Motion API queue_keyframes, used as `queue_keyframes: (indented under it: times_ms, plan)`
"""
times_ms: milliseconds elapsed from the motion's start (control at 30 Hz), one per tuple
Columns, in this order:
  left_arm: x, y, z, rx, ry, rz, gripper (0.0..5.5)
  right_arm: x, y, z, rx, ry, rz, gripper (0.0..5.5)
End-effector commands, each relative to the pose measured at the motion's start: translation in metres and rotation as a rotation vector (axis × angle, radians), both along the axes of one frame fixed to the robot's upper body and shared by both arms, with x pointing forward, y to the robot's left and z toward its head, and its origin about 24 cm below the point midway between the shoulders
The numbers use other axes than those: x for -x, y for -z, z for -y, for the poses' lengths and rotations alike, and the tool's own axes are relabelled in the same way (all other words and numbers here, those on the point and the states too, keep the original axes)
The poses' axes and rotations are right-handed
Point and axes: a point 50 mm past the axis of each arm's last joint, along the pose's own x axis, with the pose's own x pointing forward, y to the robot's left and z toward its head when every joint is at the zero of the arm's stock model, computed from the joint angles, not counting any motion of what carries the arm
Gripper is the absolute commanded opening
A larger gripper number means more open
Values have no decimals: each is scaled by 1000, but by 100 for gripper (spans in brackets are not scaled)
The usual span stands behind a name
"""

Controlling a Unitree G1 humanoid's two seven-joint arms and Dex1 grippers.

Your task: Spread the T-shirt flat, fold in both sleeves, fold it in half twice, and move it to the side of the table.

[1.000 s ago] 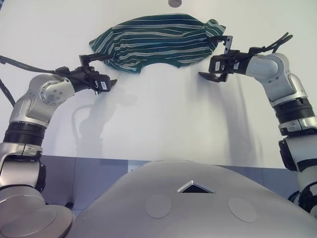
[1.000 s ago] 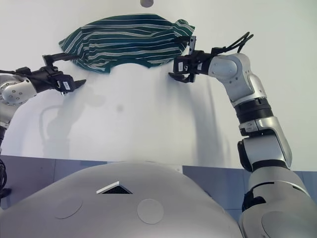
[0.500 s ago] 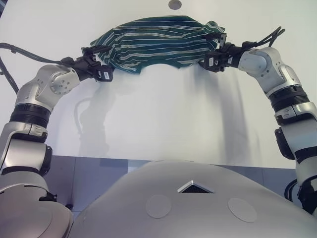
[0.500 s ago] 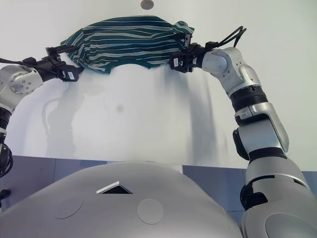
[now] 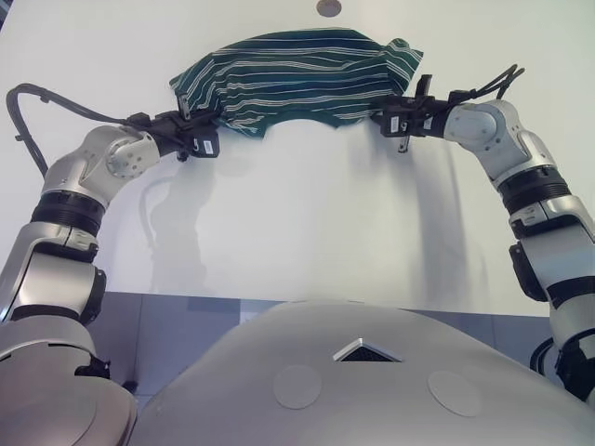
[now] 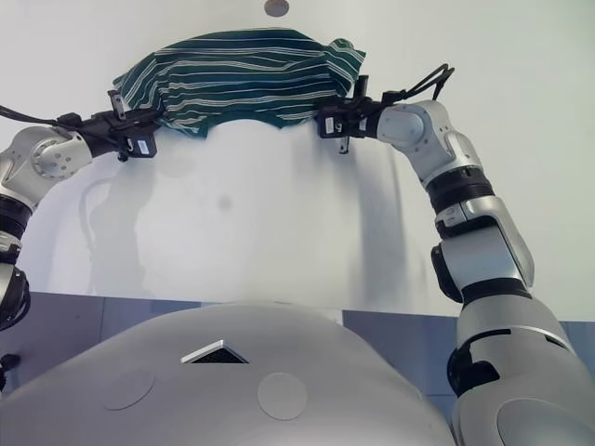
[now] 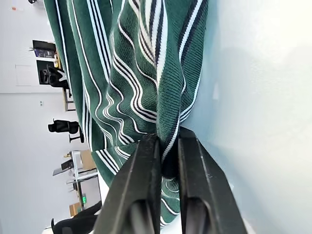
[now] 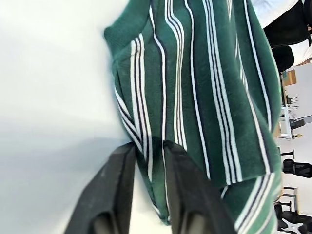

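The dark green T-shirt (image 5: 297,74) with thin white stripes lies bunched in a wide heap at the far middle of the white table (image 5: 307,223). My left gripper (image 5: 198,141) sits at the shirt's near left edge. The left wrist view shows that gripper (image 7: 165,142) shut on a fold of the striped cloth (image 7: 146,73). At the shirt's near right edge my right gripper (image 5: 392,118) is low on the table. In the right wrist view it (image 8: 147,150) pinches the shirt's hem (image 8: 195,87) between its black fingers.
A small grey round disc (image 5: 327,7) is set in the table just beyond the shirt. Bare white tabletop stretches from the shirt to the near edge (image 5: 279,297). Chairs and desks (image 7: 63,126) stand in the room behind.
Both grippers were open just above the shirt's near edge. They have moved down at its left and right edges and shut on the cloth.
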Motion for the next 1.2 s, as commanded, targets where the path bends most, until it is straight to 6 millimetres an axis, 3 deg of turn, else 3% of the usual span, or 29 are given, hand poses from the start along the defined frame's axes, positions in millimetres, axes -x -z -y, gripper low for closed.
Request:
queue_keyframes:
  times_ms: [33, 167, 267, 367, 533, 633, 900, 1067, 1200]
  plan:
    - [15, 18, 7, 104, -9, -115, 0, 6, 9, -2, -19, 1, -93, 24]
    - [10, 5, 5, 169, -14, -108, 0, 0, -1, -2, -63, 16, -77, 2]
    - [0, -22, 7, 342, -46, -68, 0, -13, -25, 2, -170, 68, -21, 2]
    - [-20, -80, 5, 556, -45, 56, 0, -22, -68, 8, -330, 57, 26, 2]
    - [-32, -171, 2, 815, 23, 194, 0, -32, -153, 16, -504, 8, 150, 2]
    - [-37, -212, 2, 924, 56, 260, 0, -33, -201, 17, -580, -29, 238, 2]
    - [-69, -282, -20, 937, -62, 519, 0, -53, -280, 33, -553, 49, 495, 2]
    - [-84, -306, -17, 894, -111, 554, 0, -68, -303, 37, -457, 143, 594, 2]
    - [-104, -306, -10, 783, -267, 516, 0, -85, -314, 28, -381, 278, 641, 2]
